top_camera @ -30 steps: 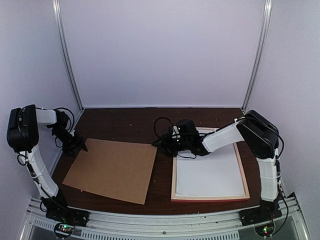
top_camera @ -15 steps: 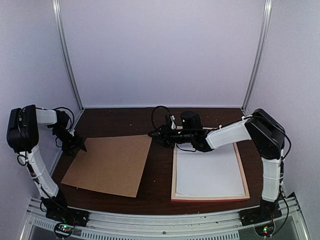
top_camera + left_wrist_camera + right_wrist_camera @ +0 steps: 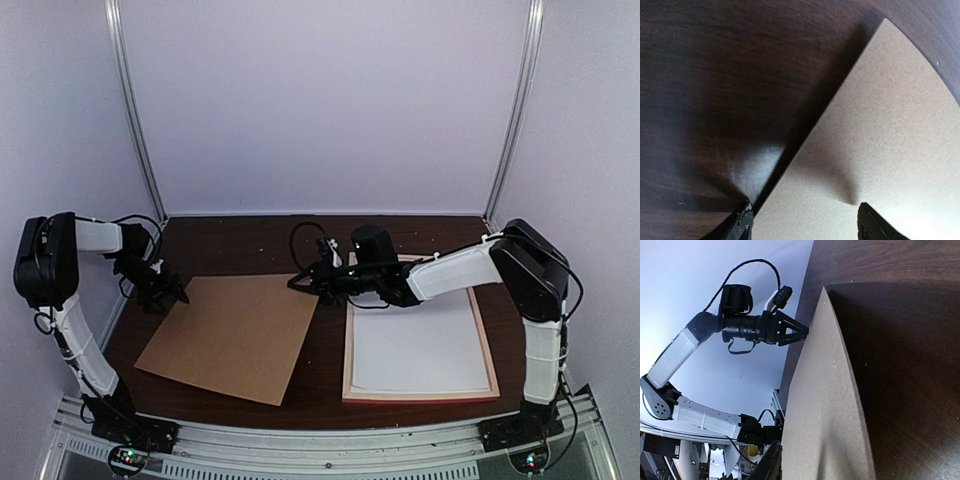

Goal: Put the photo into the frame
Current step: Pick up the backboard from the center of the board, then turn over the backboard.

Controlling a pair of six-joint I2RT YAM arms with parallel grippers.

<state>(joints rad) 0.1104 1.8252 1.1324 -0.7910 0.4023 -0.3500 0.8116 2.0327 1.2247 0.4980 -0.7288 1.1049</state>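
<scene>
Backing comes next, we judge: the cardboard board (image 3: 232, 335), left of the frame (image 3: 487, 345), has our left claw (image 3: 171, 293) straddling one corner unclenched, our right claw (image 3: 301, 284) at another, grip unclear. The frame holds a white sheet (image 3: 420, 348); lifting needs both corners pinched.

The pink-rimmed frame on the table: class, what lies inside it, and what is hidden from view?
A white sheet lies inside the frame, filling what shows of it. Anything beneath that sheet is covered; no dark photo is visible.
</scene>
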